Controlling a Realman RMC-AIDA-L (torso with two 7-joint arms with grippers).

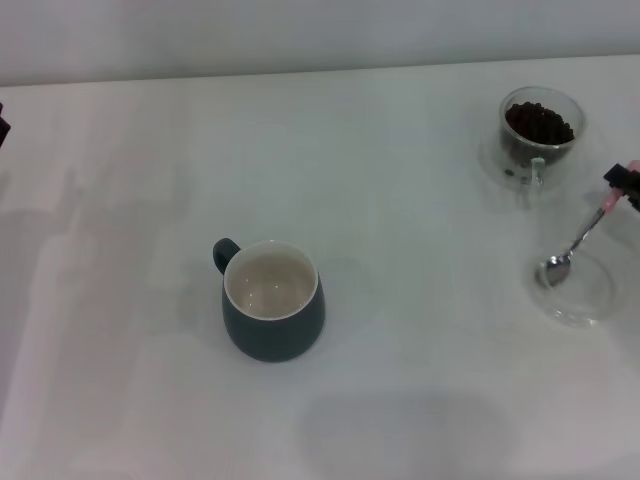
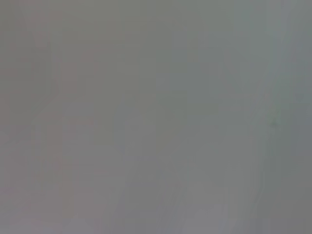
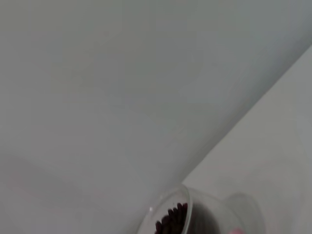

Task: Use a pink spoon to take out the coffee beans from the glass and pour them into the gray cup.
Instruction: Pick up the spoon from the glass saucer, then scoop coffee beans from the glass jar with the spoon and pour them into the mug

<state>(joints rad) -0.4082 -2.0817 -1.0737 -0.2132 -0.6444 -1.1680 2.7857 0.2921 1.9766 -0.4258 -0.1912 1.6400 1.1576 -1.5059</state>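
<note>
The gray cup (image 1: 271,303) stands left of the table's middle, its cream inside bare and its handle pointing to the far left. At the far right stands the glass (image 1: 541,130) with the coffee beans (image 1: 540,123) heaped inside; the right wrist view also catches the glass (image 3: 195,214) and its coffee beans (image 3: 171,219). The pink spoon (image 1: 577,243) slants with its metal bowl resting in a flat clear dish (image 1: 590,295). At the right edge my right gripper (image 1: 622,186) is shut on the pink end of the handle. Only a dark bit of my left gripper (image 1: 3,128) shows at the left edge.
The table's far edge meets a pale wall behind the glass. White tabletop lies between the gray cup and the glass. The left wrist view shows only a blank grey surface.
</note>
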